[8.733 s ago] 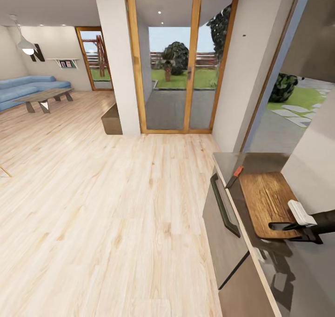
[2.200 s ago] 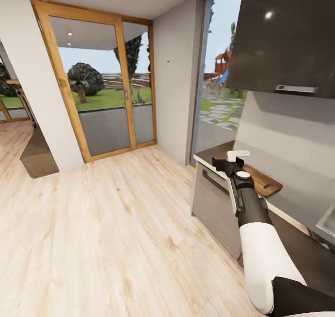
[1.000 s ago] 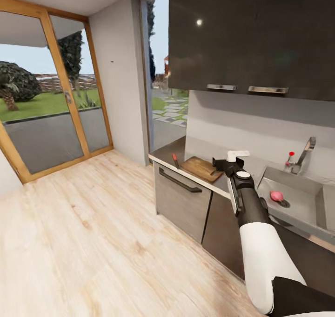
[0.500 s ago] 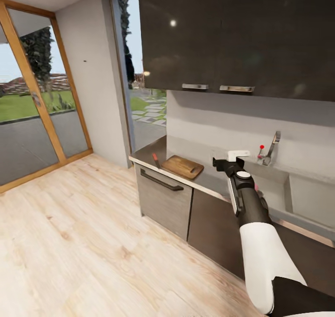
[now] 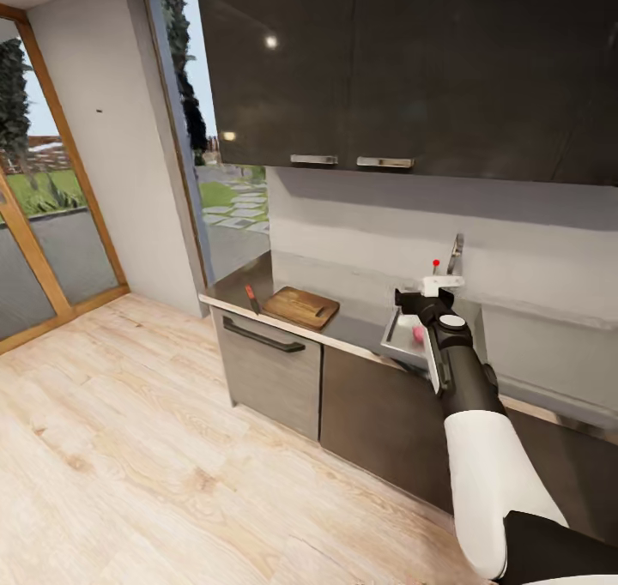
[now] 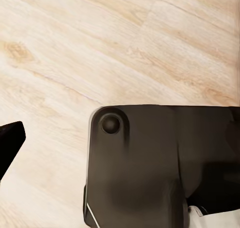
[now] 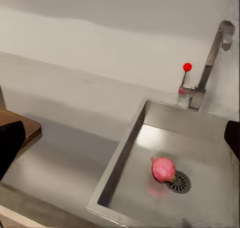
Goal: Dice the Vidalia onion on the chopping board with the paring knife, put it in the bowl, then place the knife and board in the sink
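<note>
Right pincer hanging over the counter at frame center — fingers apart, empty — Vidalia onion sitting in the sink beside the drain; left pincer's state: cannot tell.

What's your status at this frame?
Right gripper raised before grey steel sink, apparently empty. Pinkish-red onion beside drain. Brown wooden board, knife on countertop.

Onion in sink (by drain); board left, w/ knife beside.
</note>
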